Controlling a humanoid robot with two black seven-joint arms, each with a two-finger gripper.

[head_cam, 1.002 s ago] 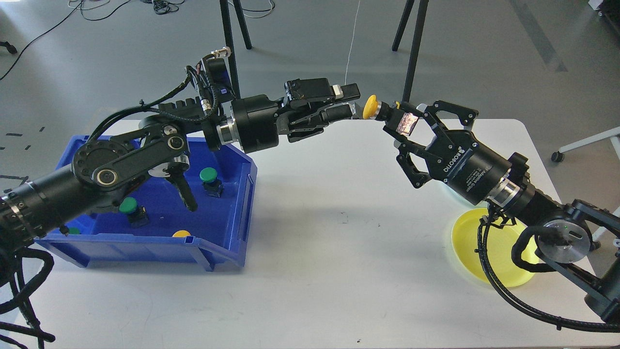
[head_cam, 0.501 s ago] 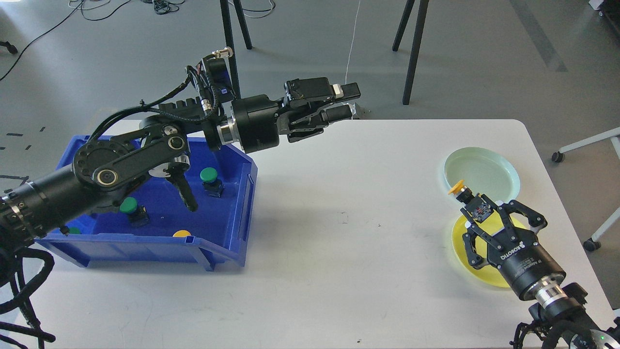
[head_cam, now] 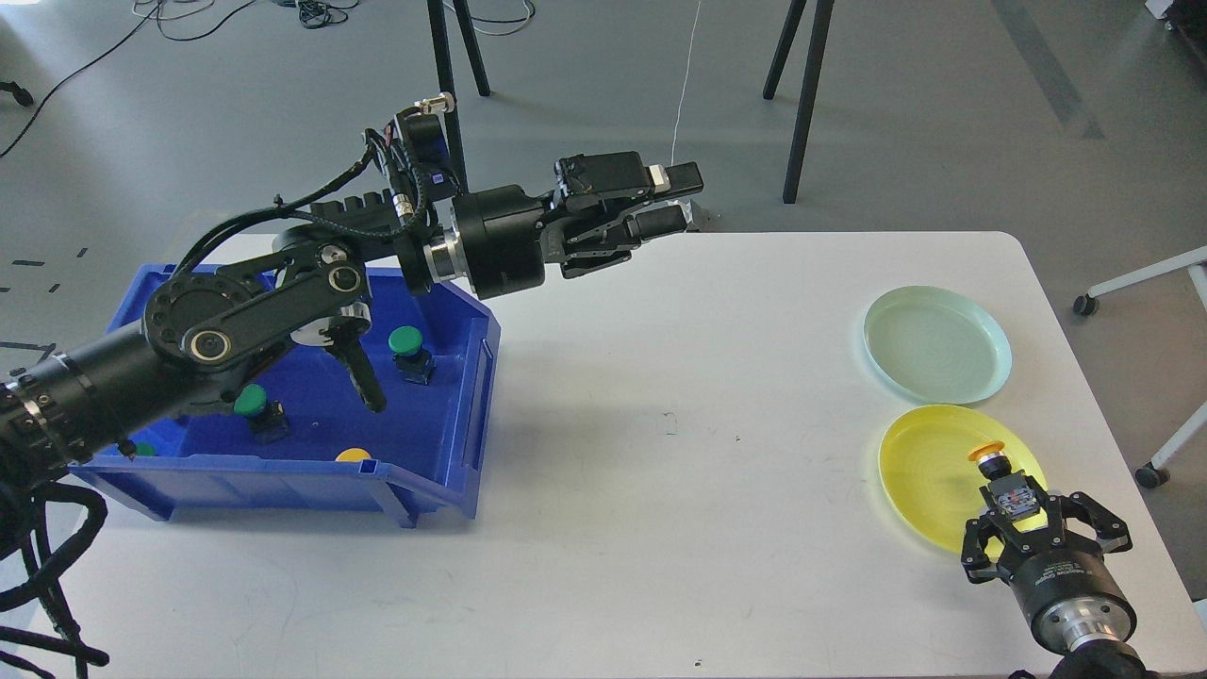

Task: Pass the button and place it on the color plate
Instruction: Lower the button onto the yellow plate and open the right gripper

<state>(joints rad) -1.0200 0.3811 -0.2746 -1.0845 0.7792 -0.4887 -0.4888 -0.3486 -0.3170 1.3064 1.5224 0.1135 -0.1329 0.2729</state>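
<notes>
My right gripper is at the table's near right corner, opening around the black body of a yellow-capped button. The button is tilted, its cap toward the table's far edge, over the near right part of the yellow plate; I cannot tell whether it touches the plate. My left gripper is open and empty, held high over the table's far edge, far from the button. A pale green plate lies just behind the yellow one.
A blue bin stands at the left under my left arm. It holds green-capped buttons and a yellow-capped one. Tripod legs stand beyond the table's far edge.
My right gripper has carried the yellow button from mid-air near the left gripper, past the green plate, down and toward me over the yellow plate. The left arm has stayed put.
</notes>
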